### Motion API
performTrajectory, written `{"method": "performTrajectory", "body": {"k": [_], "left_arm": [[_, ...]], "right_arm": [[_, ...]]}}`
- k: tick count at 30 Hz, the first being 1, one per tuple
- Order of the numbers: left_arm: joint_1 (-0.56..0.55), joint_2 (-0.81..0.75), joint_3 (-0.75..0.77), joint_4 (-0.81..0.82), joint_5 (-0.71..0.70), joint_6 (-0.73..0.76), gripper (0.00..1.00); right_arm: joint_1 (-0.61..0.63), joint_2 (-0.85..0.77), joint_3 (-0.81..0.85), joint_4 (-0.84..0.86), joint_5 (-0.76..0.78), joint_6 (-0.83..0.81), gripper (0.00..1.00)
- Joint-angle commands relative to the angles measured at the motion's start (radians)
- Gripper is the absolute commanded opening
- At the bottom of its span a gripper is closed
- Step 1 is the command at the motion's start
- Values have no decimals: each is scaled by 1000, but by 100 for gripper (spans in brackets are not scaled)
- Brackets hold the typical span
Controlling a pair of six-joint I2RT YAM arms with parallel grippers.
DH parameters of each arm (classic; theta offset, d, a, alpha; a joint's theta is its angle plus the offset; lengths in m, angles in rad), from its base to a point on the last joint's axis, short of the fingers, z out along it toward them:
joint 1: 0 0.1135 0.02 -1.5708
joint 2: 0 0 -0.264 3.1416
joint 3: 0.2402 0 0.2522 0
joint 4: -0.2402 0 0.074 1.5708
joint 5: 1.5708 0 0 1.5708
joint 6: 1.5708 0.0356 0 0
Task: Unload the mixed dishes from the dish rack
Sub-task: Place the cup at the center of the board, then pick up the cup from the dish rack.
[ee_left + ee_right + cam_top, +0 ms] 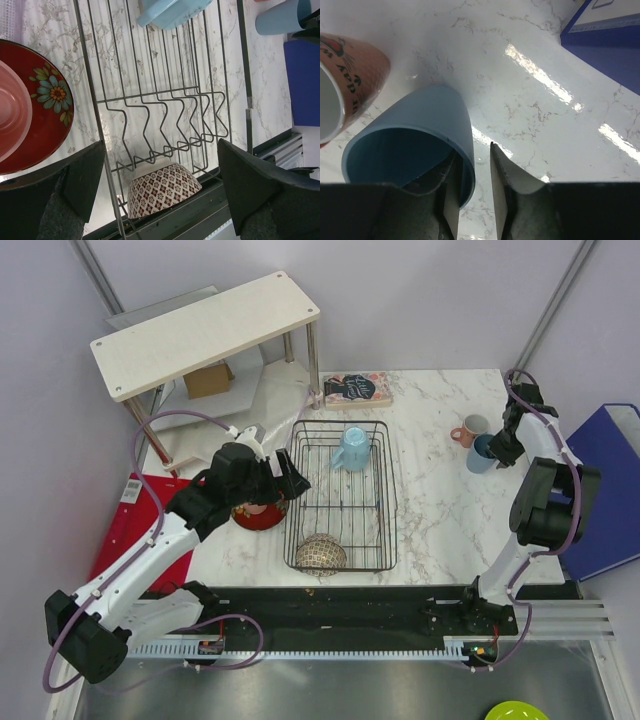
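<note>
The black wire dish rack (385, 515) stands mid-table. In it are a light blue mug (350, 448) at the far end and the patterned bowl (320, 553), upside down at the near end. My left gripper (285, 480) is open and empty over the rack's left edge; in the left wrist view the left gripper (162, 170) has the bowl (162, 192) below it. The dark red plate (262, 518) lies left of the rack with a salmon-pink cup (12, 115) on it. My right gripper (497, 448) straddles the rim of the second blue mug (415, 125); the outer finger (497, 175) stands off the wall. A pink mug (468, 429) stands beside it.
A white wooden shelf (205, 335) stands at the far left with a cardboard box (208, 380) under it. A book (357, 388) lies behind the rack. A blue bin (610, 490) sits off the table's right edge, a red mat (125, 540) at the left.
</note>
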Motion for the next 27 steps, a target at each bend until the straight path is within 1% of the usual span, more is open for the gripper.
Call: {"method": "performTrajectory", "body": {"k": [1,2,3,6,11,17,18,19,20,21,23,24,26,27], "left_arm": [[1,5,-3,8,16,-27,99],[1,3,-1,10,16,-27,99],[1,2,-1,8,16,-26,99],[1,0,0,8,10,-24,99],[1,-3,5,8,-2,-23,99],[1,-1,3,7,-2,-18,99],[1,-3,3,7,-4,-15,99],[1,-3,2,7,-16,-15,99],[1,-1,3,8,-22,-15,99],[1,8,5,13,-28,-15,99],[1,22,19,16,-34,-13,99],[1,35,26,16,-34,-12,99],[1,72,54,15,-41,-6,99],[-1,87,75,18,-39,-3,99]], "right_arm": [[-1,-37,-28,20,-28,-2,39],[-1,-45,-28,22,-54,2,42],[-1,-54,-23,23,-67,15,48],[8,-91,0,22,-100,30,54],[27,-151,46,6,-161,55,59],[47,-258,6,6,-229,84,59],[57,-304,-3,11,-230,87,59],[67,-330,-26,29,-274,93,59],[82,-361,-38,46,-282,102,59],[117,-423,-52,57,-282,111,59],[154,-499,-115,118,-296,140,60],[194,-578,-146,146,-298,147,60],[237,-654,-228,233,-311,142,61],[286,-724,-283,294,-318,133,61]]}}
